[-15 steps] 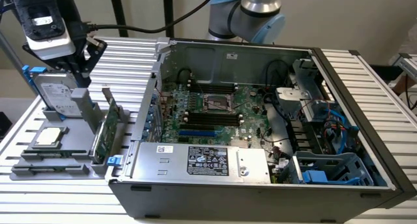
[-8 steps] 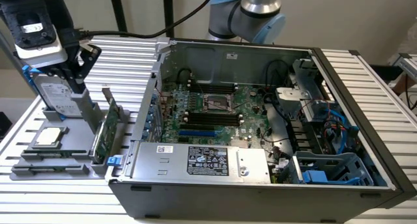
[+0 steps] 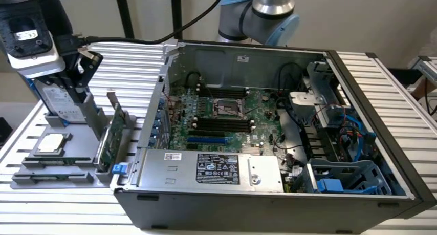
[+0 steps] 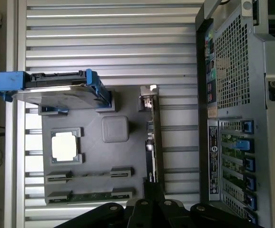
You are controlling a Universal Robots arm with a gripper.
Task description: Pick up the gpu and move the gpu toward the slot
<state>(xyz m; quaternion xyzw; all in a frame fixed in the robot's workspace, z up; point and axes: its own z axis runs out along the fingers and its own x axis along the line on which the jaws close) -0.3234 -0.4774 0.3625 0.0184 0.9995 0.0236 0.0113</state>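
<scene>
Slatted aluminium table (image 3: pixel 55 214) (image 4: pixel 109 38) carries an open computer case (image 3: pixel 273 214) (image 4: pixel 232 71) and, at the exterior view's left of it, a grey holder (image 3: pixel 61 178) (image 4: pixel 128 156) for loose parts. The gpu (image 3: pixel 111 136) (image 4: pixel 152 137) stands on edge in the holder on the side nearest the case, its green board showing in the exterior view and its silver bracket at the far end. From the wrist view it appears edge-on as a thin dark strip. The holder also has a hard drive (image 3: pixel 60 104) (image 4: pixel 56 88) with blue rails and a square CPU (image 3: pixel 53 143) (image 4: pixel 63 145) lying flat, with two memory sticks (image 4: pixel 87 173) in low cradles. The gripper (image 3: pixel 81 79) (image 4: pixel 152 209) hangs above the holder, clear of the gpu and carrying nothing. In the wrist view its black linkage lines up with the near end of the card. It is closed. Inside the case, the slot (image 3: pixel 206 141) is a bright blue strip on the motherboard, just below the black memory slots (image 3: pixel 222 125) and above the silver power supply (image 3: pixel 204 168). The gpu and the slot are well apart, with the case wall between them.
</scene>
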